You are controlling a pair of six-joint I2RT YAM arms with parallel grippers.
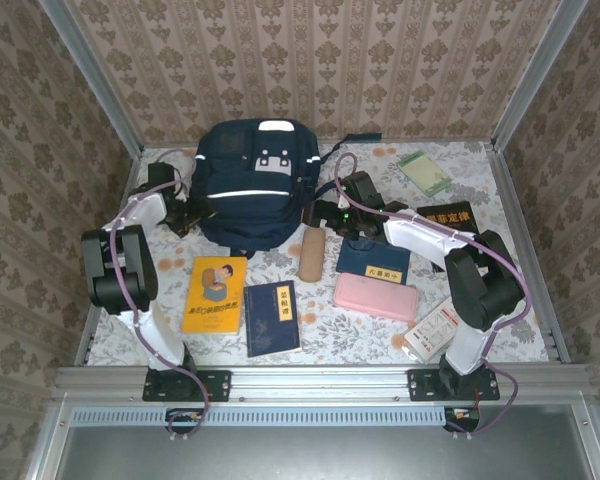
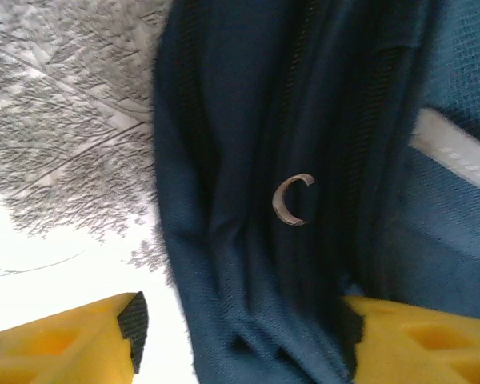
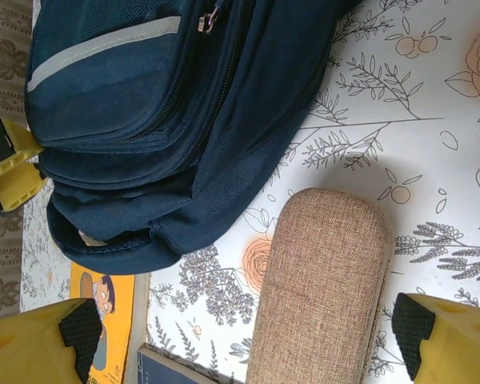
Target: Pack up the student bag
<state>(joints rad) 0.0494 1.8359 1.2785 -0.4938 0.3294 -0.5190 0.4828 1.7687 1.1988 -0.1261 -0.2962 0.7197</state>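
a lab test booth: wallpapered panels (image 1: 310, 60) in aluminium framing (image 1: 320, 381).

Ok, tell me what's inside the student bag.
Its inside is hidden: the student bag lies front up, and the zip lines seen look closed. Whether it holds anything cannot be seen. The yellow book and beige case lie outside on the table.

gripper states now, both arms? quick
Left gripper: open, jaws either side of the backpack side fabric, not clamped on it.
Right gripper: open, holding nothing, over the tan case.
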